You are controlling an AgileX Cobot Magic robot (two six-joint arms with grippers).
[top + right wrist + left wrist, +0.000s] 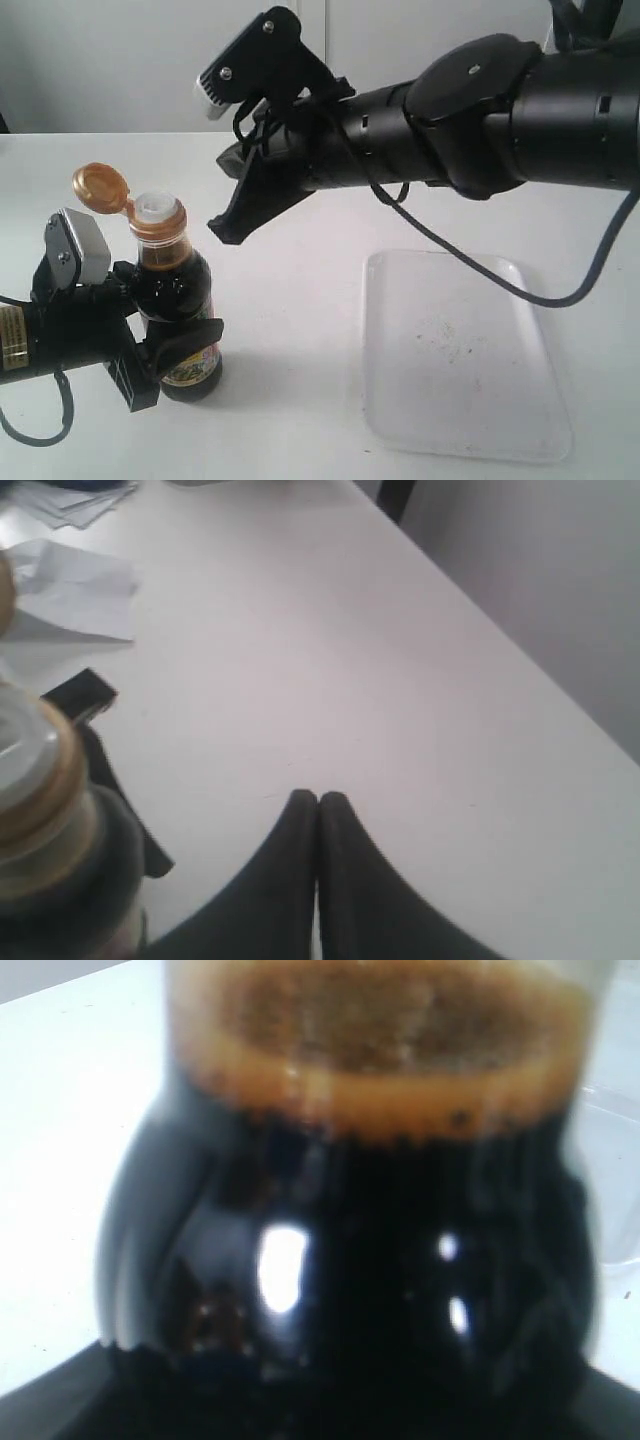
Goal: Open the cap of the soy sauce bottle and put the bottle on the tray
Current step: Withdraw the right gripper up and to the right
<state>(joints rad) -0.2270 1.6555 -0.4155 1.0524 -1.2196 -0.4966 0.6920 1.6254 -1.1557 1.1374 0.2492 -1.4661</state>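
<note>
The soy sauce bottle (pixel 178 300) stands upright on the table at the left, dark liquid inside, red-and-yellow label low on its body. Its copper-gold cap (pixel 100 188) is flipped open and leans back on its hinge, baring the white spout (pixel 155 208). My left gripper (pixel 165 335) is shut on the bottle's body, and the bottle (pixel 350 1240) fills the left wrist view. My right gripper (pixel 222 230) hangs shut and empty in the air just right of the bottle's top; its fingertips (pixel 305 810) press together. The white tray (pixel 455 350) lies empty at the right.
The right arm (pixel 480 120) stretches across above the tray's far end, its cable (pixel 520 285) drooping over the tray. Crumpled white paper (pixel 70 590) lies on the table beyond the bottle (pixel 50 830) in the right wrist view.
</note>
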